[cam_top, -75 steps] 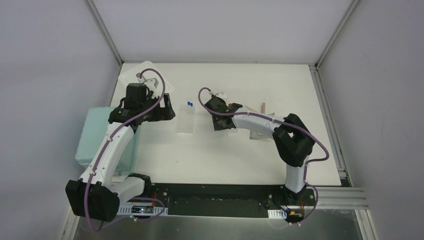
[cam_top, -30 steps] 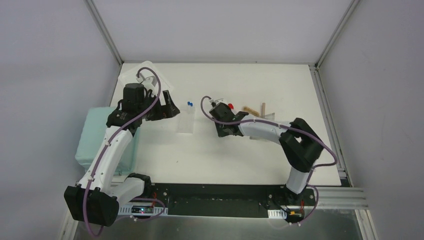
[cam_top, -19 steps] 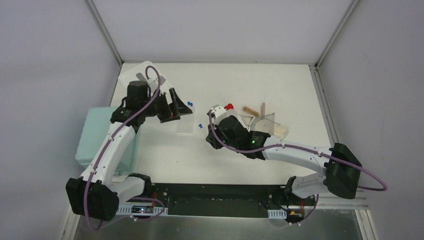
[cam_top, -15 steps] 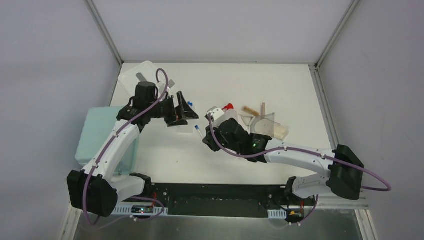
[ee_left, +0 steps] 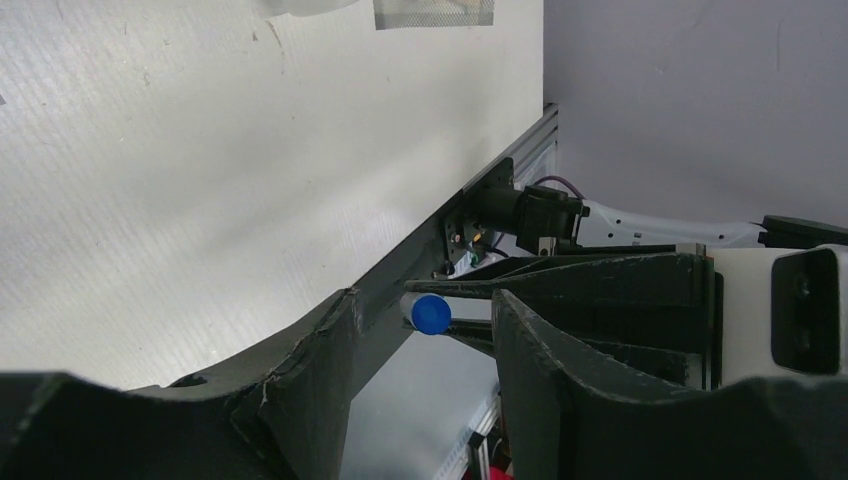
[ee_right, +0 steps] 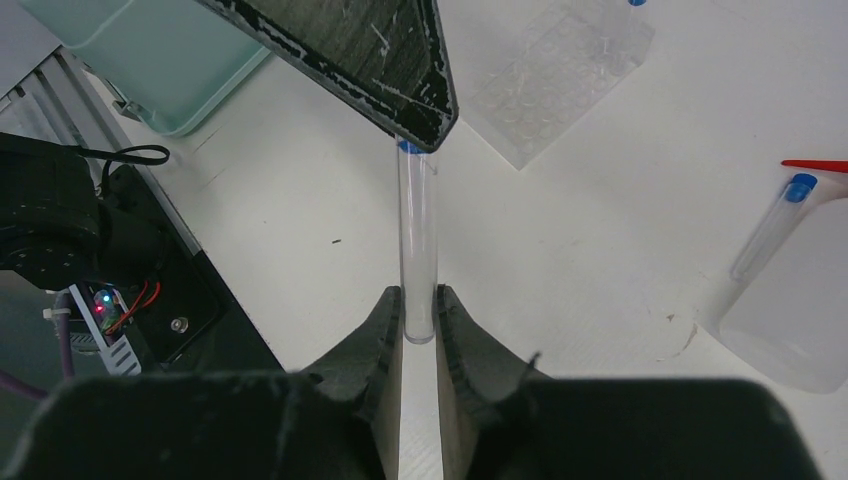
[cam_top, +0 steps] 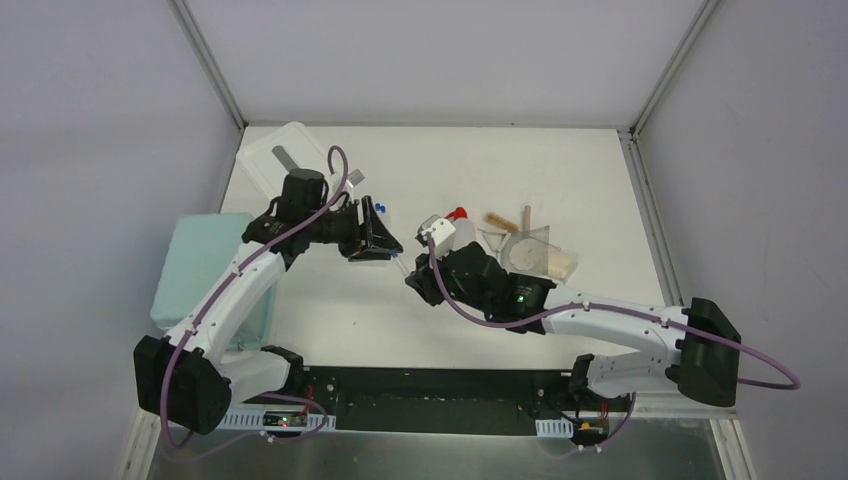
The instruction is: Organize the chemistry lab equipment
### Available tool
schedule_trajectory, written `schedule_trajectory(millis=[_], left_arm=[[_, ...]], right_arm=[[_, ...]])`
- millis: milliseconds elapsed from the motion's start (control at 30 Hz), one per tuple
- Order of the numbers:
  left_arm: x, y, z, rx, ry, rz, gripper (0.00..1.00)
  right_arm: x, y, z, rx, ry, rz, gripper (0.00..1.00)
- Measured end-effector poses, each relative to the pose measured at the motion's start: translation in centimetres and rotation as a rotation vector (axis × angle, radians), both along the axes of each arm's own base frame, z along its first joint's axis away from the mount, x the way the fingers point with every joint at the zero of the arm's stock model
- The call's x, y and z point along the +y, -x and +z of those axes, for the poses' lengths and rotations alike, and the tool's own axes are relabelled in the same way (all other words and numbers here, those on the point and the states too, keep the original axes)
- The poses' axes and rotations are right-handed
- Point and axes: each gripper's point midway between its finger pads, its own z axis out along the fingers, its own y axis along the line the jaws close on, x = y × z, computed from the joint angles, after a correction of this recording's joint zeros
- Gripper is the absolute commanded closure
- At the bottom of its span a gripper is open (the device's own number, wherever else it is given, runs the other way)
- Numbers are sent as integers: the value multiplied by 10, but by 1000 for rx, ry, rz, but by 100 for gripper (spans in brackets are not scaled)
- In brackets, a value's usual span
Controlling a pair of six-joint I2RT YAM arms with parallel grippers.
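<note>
While the right gripper [ee_right: 417, 298] pinches the tube [ee_right: 416, 220] tight at its bottom end, we see it held clear of the table [ee_right: 300, 230], with its blue cap [ee_left: 431, 313] toward the left arm. Around that cap sits the left gripper [cam_top: 383, 240], jaws partway apart with gaps on both sides and nothing clamped. Just beyond lies the rack [ee_right: 565, 70]. Right of the tube stands the bottle [cam_top: 447, 232], with a second tube [ee_right: 768, 230] by it; we can't tell if they touch. Further right are the funnel [cam_top: 492, 240], container [cam_top: 540, 255] and wooden tools [cam_top: 498, 217]. At far left sits the teal bin [cam_top: 195, 270].
</note>
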Motion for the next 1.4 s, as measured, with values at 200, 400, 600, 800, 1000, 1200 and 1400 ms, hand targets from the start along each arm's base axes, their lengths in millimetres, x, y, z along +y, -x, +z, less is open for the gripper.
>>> schedule_trajectory(millis=[200,400,600,800,1000,1200,1400], left_arm=[[-1,3,-5,17,-4,-6,62],[-3,5,-6,19,-5,-12,72],[-3,4,-9,31,-7,-16,90],[-4,3,-11,37,-8,-19,100],[-3,2,-13,37,-18,-15,100],[12,-25,-6,-84,-146,86,100],[55,-81,14,-304,-385,329,100]], right_arm=[[-1,2,2,-12,-7,-1,100],[-1,4,2,-15,-5,-1,100],[-1,4,2,-19,-1,-1,100],[-2,3,0,-25,8,-10,65],[-2,2,1,-33,6,-19,22],[-7,-1,0,-42,13,-40,16],[-26,-14,3,-79,27,-138,11]])
